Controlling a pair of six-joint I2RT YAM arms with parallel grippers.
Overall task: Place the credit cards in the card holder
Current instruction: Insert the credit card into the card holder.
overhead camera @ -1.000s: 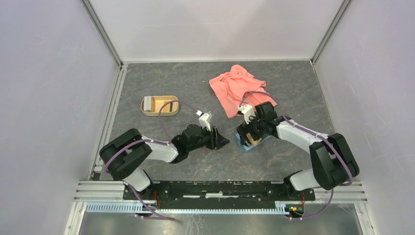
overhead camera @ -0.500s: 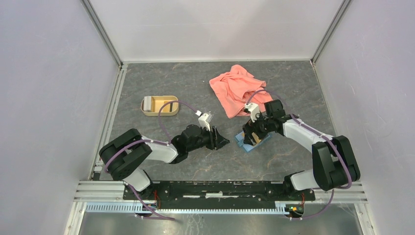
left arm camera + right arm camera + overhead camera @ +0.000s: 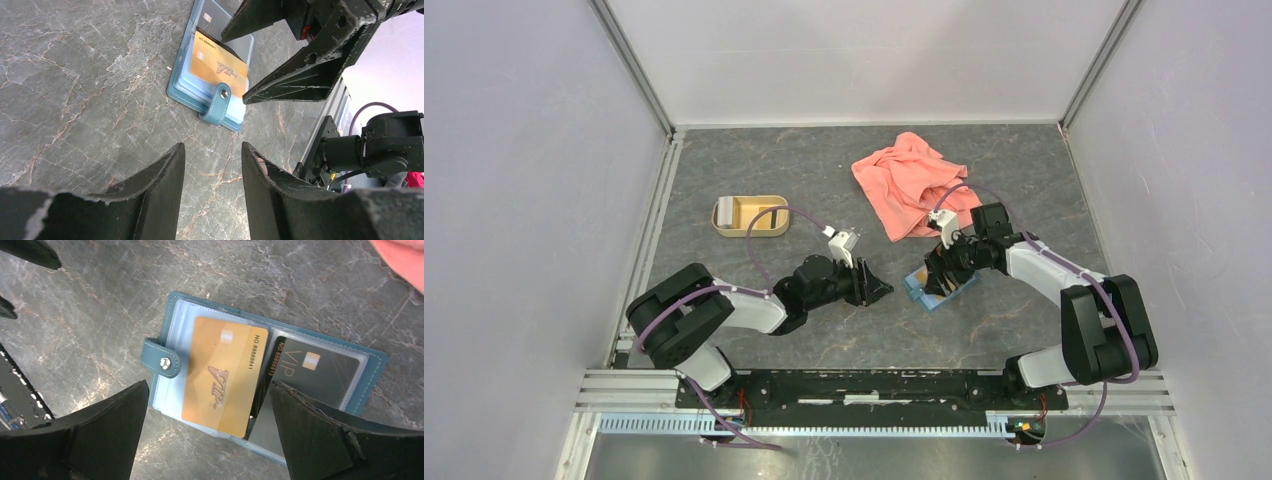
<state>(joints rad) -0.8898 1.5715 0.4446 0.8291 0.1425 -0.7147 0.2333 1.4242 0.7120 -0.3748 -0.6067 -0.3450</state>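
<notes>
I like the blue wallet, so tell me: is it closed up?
No, the card holder lies spread open, with a gold card lying on its inside.

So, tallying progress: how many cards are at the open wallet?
2: a gold card lying on the open card holder, and a dark card beside it, partly under it. More may be hidden.

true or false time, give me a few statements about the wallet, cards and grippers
The card holder lies open on the table. True.
The right gripper is shut on the gold card. False: its jaws stand wide and empty above that card.
A dark card sits in the holder beside the gold one. True.
The pink cloth covers the holder. False: it lies apart, farther back.
The left gripper holds a card. False: it is open and empty.
</notes>
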